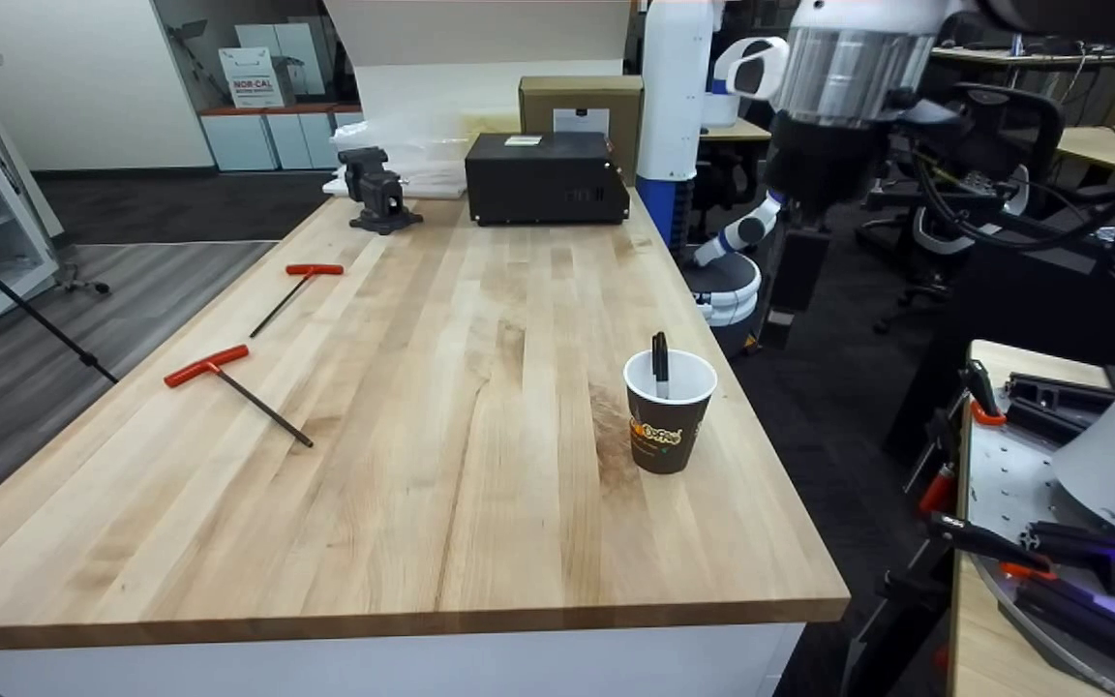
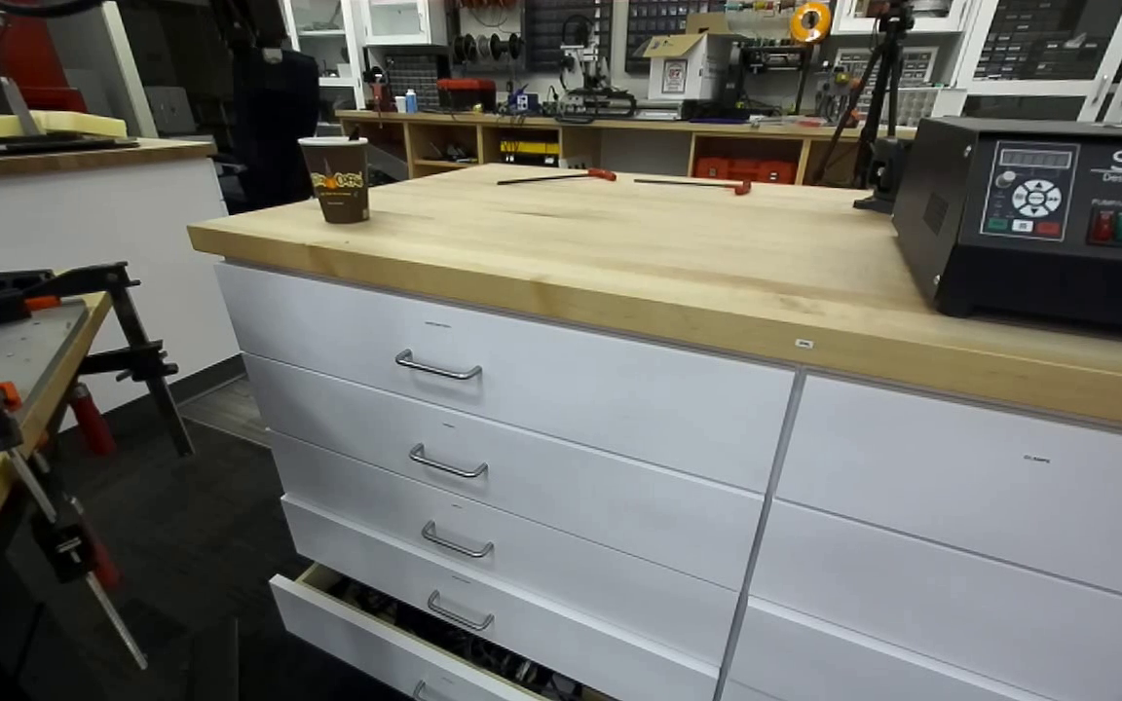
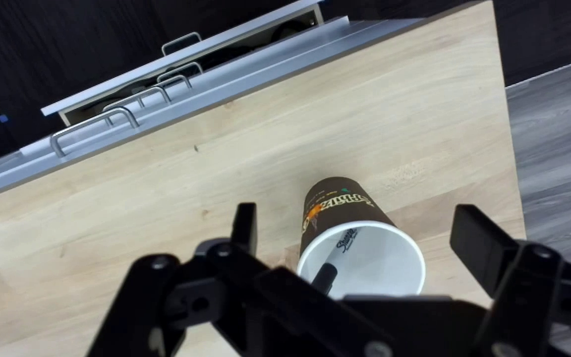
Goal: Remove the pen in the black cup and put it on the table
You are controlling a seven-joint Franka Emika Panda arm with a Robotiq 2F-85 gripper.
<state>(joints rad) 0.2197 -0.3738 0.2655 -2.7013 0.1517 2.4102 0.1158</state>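
Observation:
The black cup [image 1: 669, 436] stands upright near the right edge of the wooden table [image 1: 441, 416]; it also shows in an exterior view [image 2: 339, 185]. It is dark with a white rim and printed lettering. The pen [image 1: 660, 363], a marker with a black cap and grey barrel, leans inside the cup with its cap above the rim. In the wrist view the pen [image 3: 326, 277] leans to the cup's left, its cap partly hidden by the gripper's linkage. My gripper [image 3: 362, 230] is open and empty, its fingers apart on either side of the cup in the picture. In an exterior view the gripper [image 1: 778, 324] hangs over the table near its right edge.
Two red-handled hex tools [image 1: 209, 366] [image 1: 314, 270] lie on the table's left. A black machine box [image 1: 548, 179] and a small vise [image 1: 378, 194] stand at the far end. A bottom drawer [image 2: 386, 633] is pulled open. Clamps [image 2: 69, 545] hang from the robot's bench.

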